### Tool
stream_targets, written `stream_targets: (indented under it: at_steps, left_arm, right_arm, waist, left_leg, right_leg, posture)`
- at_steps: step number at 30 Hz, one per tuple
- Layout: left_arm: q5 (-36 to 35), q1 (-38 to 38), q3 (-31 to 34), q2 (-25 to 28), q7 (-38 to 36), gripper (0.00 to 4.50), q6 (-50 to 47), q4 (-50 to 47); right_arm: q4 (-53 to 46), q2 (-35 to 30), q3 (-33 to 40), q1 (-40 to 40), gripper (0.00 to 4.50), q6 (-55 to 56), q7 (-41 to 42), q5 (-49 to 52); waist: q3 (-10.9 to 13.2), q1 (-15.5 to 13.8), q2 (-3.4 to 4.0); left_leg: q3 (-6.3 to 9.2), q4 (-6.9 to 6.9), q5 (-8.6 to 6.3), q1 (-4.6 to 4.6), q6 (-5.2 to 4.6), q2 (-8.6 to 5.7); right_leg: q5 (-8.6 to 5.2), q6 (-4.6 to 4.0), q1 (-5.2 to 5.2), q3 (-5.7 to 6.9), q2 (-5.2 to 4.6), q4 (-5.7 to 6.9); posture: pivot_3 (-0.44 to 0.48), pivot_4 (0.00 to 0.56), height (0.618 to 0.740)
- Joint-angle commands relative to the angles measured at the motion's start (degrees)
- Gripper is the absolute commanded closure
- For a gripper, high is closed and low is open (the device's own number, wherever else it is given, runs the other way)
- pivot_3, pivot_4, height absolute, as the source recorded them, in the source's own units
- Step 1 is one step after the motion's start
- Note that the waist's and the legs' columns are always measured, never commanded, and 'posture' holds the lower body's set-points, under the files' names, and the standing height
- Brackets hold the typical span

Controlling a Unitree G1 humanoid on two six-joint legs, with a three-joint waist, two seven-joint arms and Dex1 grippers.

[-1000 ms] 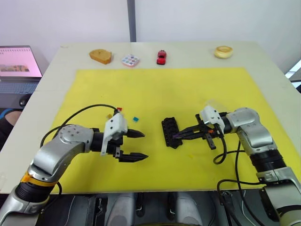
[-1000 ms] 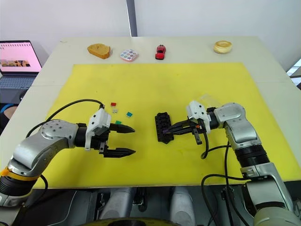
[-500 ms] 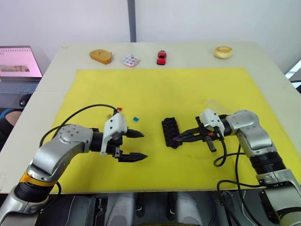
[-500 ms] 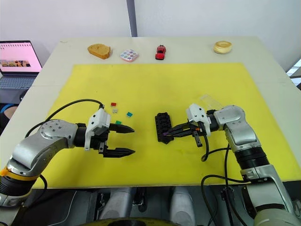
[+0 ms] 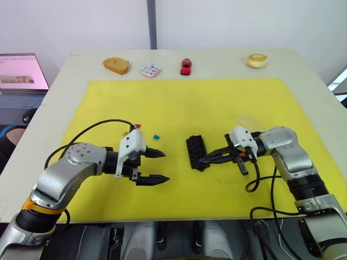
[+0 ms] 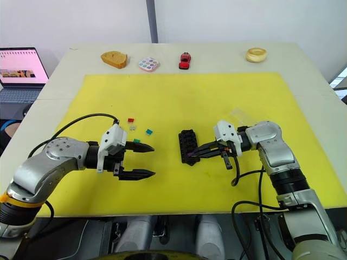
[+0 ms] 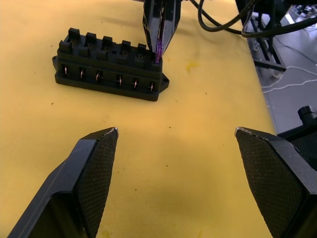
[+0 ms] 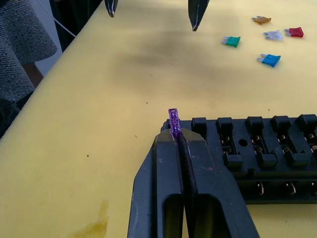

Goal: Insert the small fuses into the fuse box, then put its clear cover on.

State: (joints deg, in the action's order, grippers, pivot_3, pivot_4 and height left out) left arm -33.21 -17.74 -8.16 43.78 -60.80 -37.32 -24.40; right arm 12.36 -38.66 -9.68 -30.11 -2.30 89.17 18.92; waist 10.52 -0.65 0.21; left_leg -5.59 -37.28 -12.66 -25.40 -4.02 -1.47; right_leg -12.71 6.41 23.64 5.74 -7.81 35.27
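From my head, the black fuse box lies near the middle of the yellow mat on the table. My right gripper reaches in from the box's right, jaws pinched on the purple fuse at the box's near end. My left gripper hovers well apart on the box's left, jaws spread wide and holding nothing. A teal fuse and a red fuse lie between that arm and the box's far left; in the right eye a green fuse and a grey fuse show beside them. The clear cover sits just beyond my right wrist, right of the box. Far behind the box, past the mat's edge, stand a round dotted tray, a red toy car and a laptop off the table.

From my left wrist, both open fingertips frame bare mat, short of the box, where the purple fuse stands upright at its end slot, held by the other jaws.

From my right wrist, my jaws are shut on the purple fuse beside the box's end corner; whether it is seated in the slot I cannot tell. Beyond the box lie the green, teal, grey, red and an orange fuse.
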Motion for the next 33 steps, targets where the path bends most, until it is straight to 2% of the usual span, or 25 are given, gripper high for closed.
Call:
stream_targets:
  at_steps: [1,8,11,12,33]
  left_arm:
    - [-0.9,0.0,1.2,-0.1,0.3,0.55,-0.3,-1.4]
    - [-0.9,-0.2,1.2,-0.3,0.4,0.55,-0.3,-1.2]
    - [-0.8,-0.3,1.3,-0.3,0.4,0.51,-0.2,-1.0]
    - [-0.8,-0.3,1.3,-0.3,0.3,0.51,-0.2,-1.0]
    - [0.1,0.3,0.9,-1.3,0.1,0.51,1.3,0.4]
  right_arm:
    - [-0.1,0.1,-0.4,-0.3,4.5,-0.1,-0.7,-1.1]
    - [-0.6,0.1,-0.5,-0.1,4.5,1.1,-0.9,-1.6]
    - [-0.7,0.2,-0.2,-0.1,3.64,1.7,-1.0,-1.4]
    - [-0.8,0.3,0.0,-0.2,3.21,1.7,-1.1,-1.3]
    - [-3.3,-1.7,2.2,-2.4,3.21,-4.5,-2.1,1.7]
  waist:
    - [0.0,0.0,0.0]
    - [0.0,0.0,0.0]
    - [0.0,0.0,0.0]
    - [0.0,0.0,0.0]
    - [0.0,0.0,0.0]
  left_leg:
    - [0.01,0.0,0.0,0.0,0.0,0.0]
    - [0.02,0.0,-0.01,0.0,0.01,0.0]
    - [0.02,0.0,-0.01,0.0,0.02,0.0]
    - [0.02,0.0,-0.01,0.0,0.02,0.0]
    - [0.02,0.02,-0.02,-0.01,0.02,0.0]
  right_leg:
    - [0.0,0.0,0.0,-0.01,0.0,-0.01]
    - [0.0,0.0,-0.02,-0.05,-0.02,-0.01]
    - [0.0,0.0,-0.02,-0.05,-0.02,-0.01]
    - [0.0,0.0,-0.01,-0.05,-0.03,-0.02]
    - [0.0,0.0,0.03,-0.06,-0.08,-0.02]
  posture:
    - [0.0,0.15,0.74]
    - [0.0,0.15,0.74]
    - [0.0,0.15,0.74]
    - [0.0,0.15,0.74]
    - [0.0,0.15,0.74]
